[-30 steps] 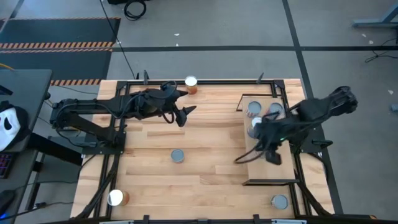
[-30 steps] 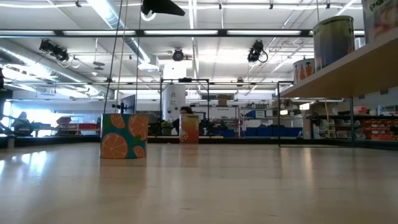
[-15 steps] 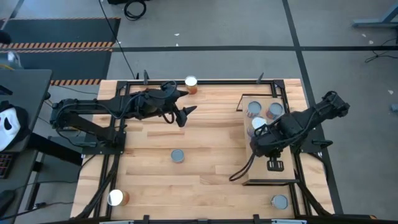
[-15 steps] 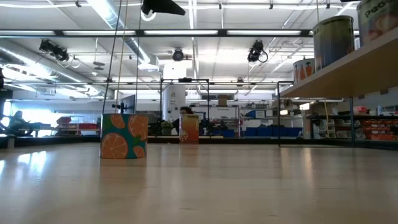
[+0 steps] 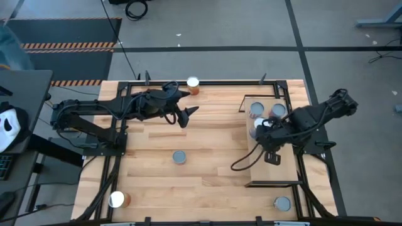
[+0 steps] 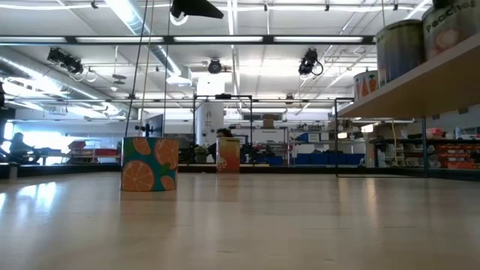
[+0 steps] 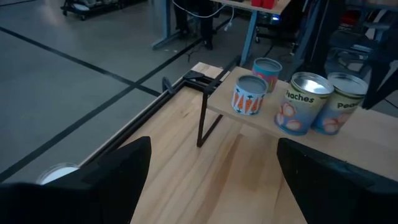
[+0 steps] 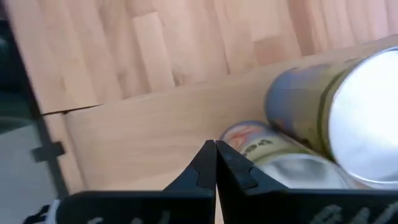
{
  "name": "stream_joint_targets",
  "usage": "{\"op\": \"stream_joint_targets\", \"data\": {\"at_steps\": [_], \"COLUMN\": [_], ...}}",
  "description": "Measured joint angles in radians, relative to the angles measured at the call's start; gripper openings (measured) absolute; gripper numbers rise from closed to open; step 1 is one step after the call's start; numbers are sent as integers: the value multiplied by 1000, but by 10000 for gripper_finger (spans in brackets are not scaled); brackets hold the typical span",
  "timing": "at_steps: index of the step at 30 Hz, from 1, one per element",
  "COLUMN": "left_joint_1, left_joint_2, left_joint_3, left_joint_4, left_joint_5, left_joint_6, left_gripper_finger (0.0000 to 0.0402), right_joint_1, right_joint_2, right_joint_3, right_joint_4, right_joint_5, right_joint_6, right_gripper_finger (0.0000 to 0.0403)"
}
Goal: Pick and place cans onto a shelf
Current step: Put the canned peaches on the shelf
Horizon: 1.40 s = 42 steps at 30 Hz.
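On the wooden counter (image 5: 207, 150), four cans (image 7: 301, 102) stand on the shelf (image 5: 279, 169). The right hand (image 8: 216, 163), fingers together, hovers above it; left hand (image 5: 188, 114) apart, waiting.

Two dark, near-black jointed arms are seen in the high view: the left arm (image 5: 107, 113) at centre left, the right arm (image 5: 314, 119) at centre right. A black cable (image 5: 242, 164) is looped below the right arm. Matte black, tapered fingertips (image 8: 214, 163) are noted in the right wrist view.
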State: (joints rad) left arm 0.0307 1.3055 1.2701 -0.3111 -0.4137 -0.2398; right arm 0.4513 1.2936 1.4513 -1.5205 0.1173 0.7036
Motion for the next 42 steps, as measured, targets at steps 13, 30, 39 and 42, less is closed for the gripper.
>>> {"op": "stream_joint_targets", "data": {"at_steps": [13, 30, 39, 42], "left_joint_1": [0, 0, 0, 0], "left_joint_2": [1, 1, 1, 1], "left_joint_3": [1, 1, 1, 1], "left_joint_4": [6, 8, 8, 8], "left_joint_5": [0, 1, 1, 1], "left_joint_6": [-9, -10, -11, -11], "left_gripper_finger": [355, 355, 355, 355], "right_joint_1": [-20, -20, -21, -21], "right_joint_2": [-21, -191, -277, -300], "right_joint_3": [-109, -195, -228, -255], "right_joint_4": [-51, -51, -49, -52], "right_joint_5": [-9, 19, 28, 12], "right_joint_6": [103, 238, 343, 394], "right_gripper_finger": [5, 5, 5, 5]}}
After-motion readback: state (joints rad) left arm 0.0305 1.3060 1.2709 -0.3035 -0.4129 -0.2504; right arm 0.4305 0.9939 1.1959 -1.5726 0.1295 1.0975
